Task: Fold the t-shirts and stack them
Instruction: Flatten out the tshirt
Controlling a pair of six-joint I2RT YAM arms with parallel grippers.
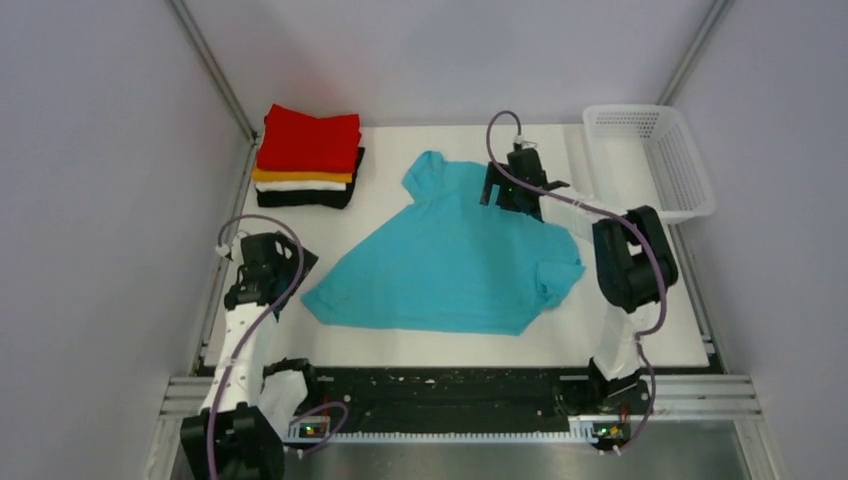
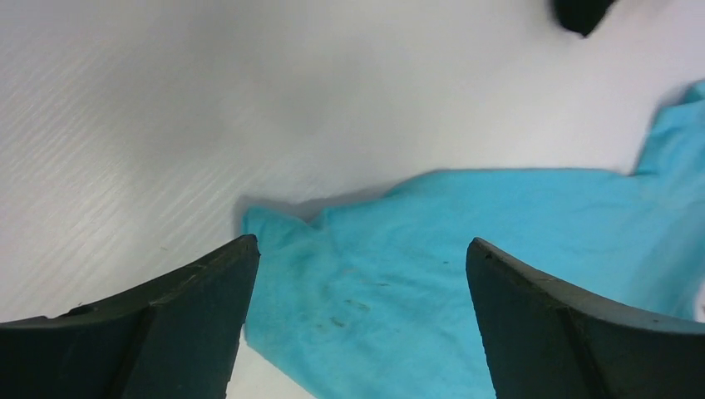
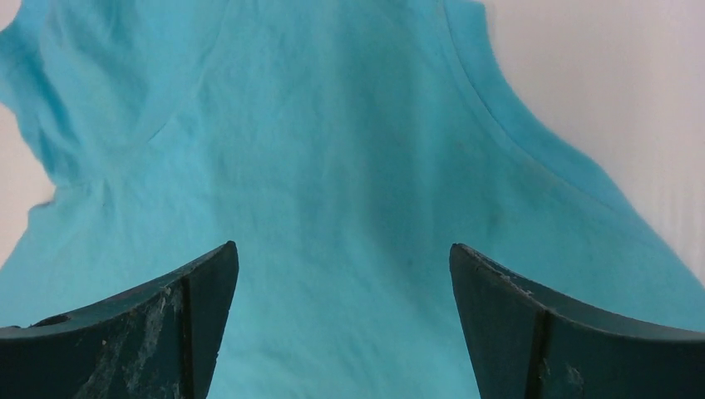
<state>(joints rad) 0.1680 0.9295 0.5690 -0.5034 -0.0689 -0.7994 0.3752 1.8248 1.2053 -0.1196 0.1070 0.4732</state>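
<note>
Left wrist: turquoise t-shirt [image 2: 399, 274] partly off-frame.

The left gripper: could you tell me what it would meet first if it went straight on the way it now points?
Probably the turquoise t-shirt: its corner shows straight ahead between the fingers of the open left gripper. Depth is unclear.
</note>
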